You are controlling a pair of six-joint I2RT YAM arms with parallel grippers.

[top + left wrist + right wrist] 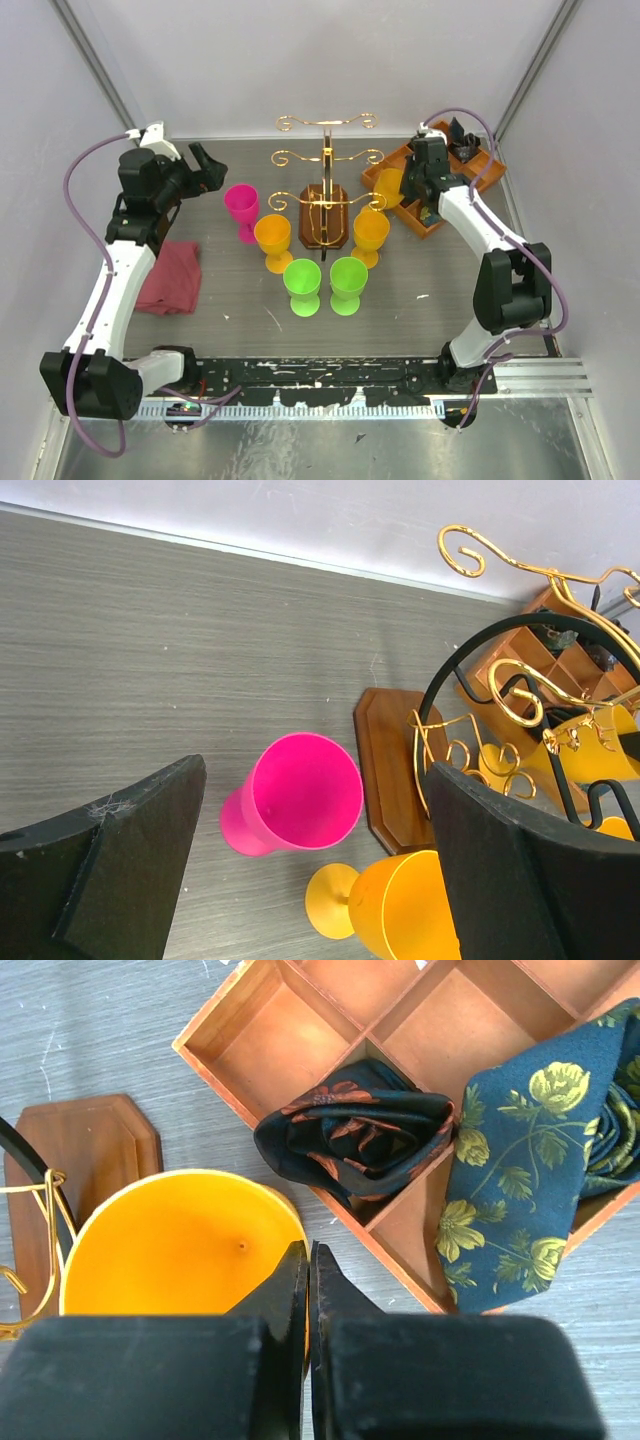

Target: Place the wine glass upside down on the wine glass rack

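The wine glass rack (pixel 325 180) is a gold wire stand with scroll arms on a brown wooden base (pixel 326 208), mid-table at the back. My right gripper (pixel 309 1260) is shut on the rim of a yellow-orange goblet (pixel 170 1245), one finger inside and one outside; in the top view it holds that goblet (pixel 388 187) just right of the rack. My left gripper (pixel 315 780) is open above and left of an upright pink goblet (pixel 300 792), which stands left of the rack's base (pixel 392 765). An orange goblet (pixel 405 905) stands beside it.
Two orange goblets (pixel 273 241) (pixel 370 235) and two green goblets (pixel 302 286) (pixel 348 284) stand in front of the rack. An orange compartment tray (pixel 478 178) with rolled dark ties (pixel 355 1130) sits at the back right. A red cloth (pixel 170 277) lies at the left.
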